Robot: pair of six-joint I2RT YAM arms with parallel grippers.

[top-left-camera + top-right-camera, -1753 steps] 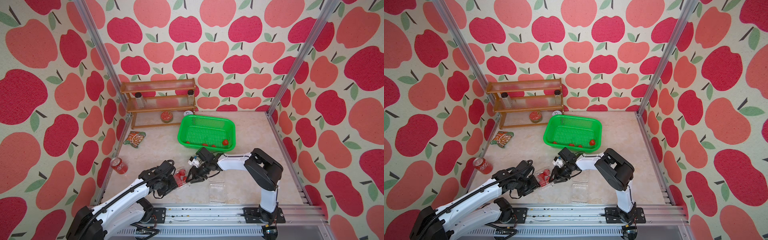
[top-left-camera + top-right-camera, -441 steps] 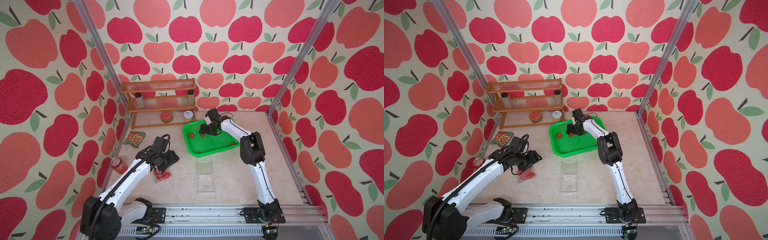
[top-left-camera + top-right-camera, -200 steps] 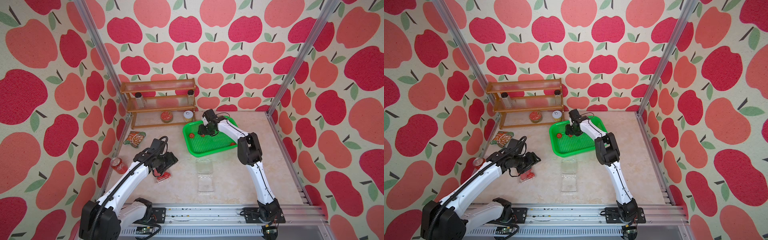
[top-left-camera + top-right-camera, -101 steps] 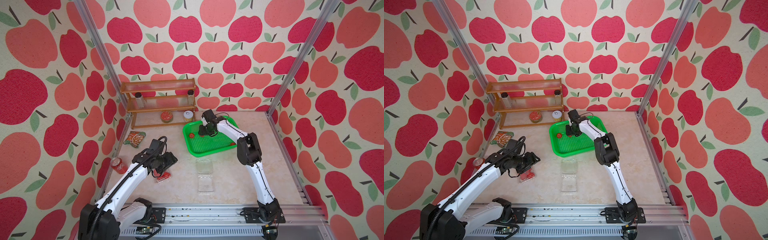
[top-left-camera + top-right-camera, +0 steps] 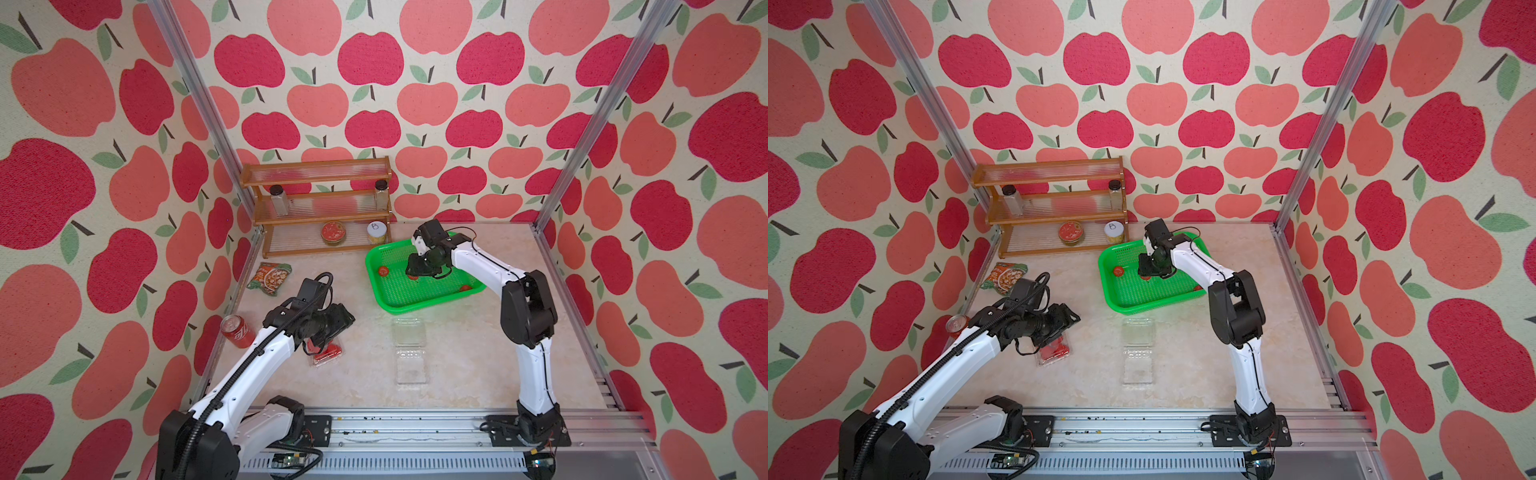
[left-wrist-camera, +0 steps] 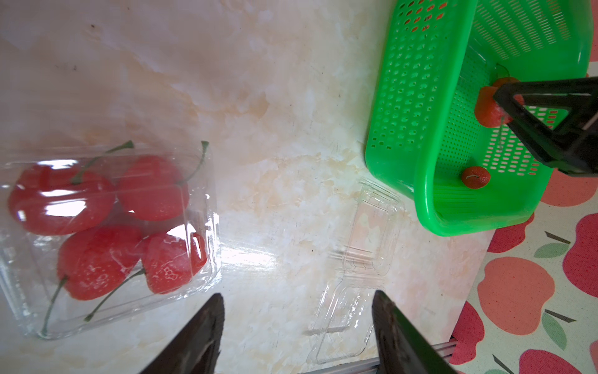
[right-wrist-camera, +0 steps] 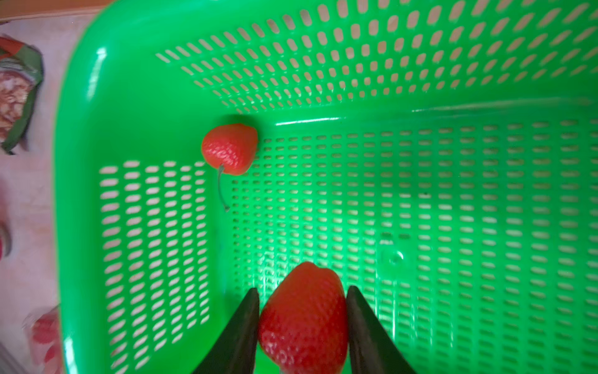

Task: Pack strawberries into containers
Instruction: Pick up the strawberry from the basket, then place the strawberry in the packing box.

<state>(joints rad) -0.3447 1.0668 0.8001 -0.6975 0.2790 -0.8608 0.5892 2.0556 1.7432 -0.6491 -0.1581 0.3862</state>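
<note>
My right gripper reaches into the green basket and is shut on a strawberry, pinched between both fingers. Another strawberry lies in a basket corner, and one more rests by the near rim. A closed clear container holds several strawberries at the left of the table. My left gripper hovers open beside it with nothing between its fingers. An empty container lies opened flat in mid-table, in front of the basket.
A wooden shelf rack with two jars, a red-topped tin and a white-lidded can stands at the back left. A snack packet and a red soda can lie along the left wall.
Over the last second my right gripper has closed onto a strawberry inside the basket. My left arm has barely moved beside the filled container.
</note>
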